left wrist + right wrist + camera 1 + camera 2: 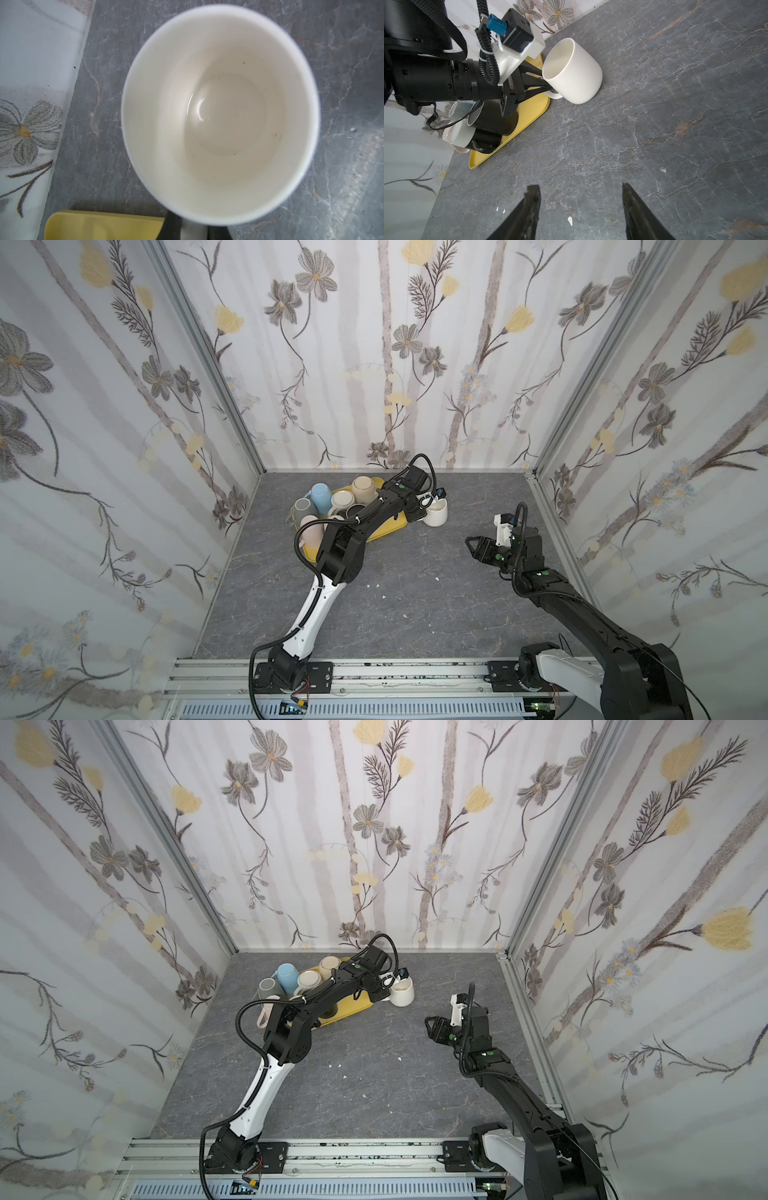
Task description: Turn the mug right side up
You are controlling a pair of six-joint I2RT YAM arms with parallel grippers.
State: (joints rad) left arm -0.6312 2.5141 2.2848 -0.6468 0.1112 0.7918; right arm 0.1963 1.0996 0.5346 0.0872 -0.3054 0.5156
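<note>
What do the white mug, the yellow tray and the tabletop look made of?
The white mug: likely glazed ceramic; thick rim, a soft highlight on its inner bottom.
The yellow tray: probably matte plastic; thin raised edge, even colour.
The tabletop: grey, stone-look with pale veins; real stone or laminate, cannot tell.

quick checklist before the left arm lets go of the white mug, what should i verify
1. White mug opening faces up: ok.
2. Mug base rests on the table, beside the yellow tray and not on it: ok.
3. Left gripper is shut on the mug's handle, so the mug is under control until release: ok.
4. Right gripper is open, empty and well apart from the mug: ok.
5. Room for the left arm to draw back over the piled mugs on the tray without a bump: cannot tell.
</note>
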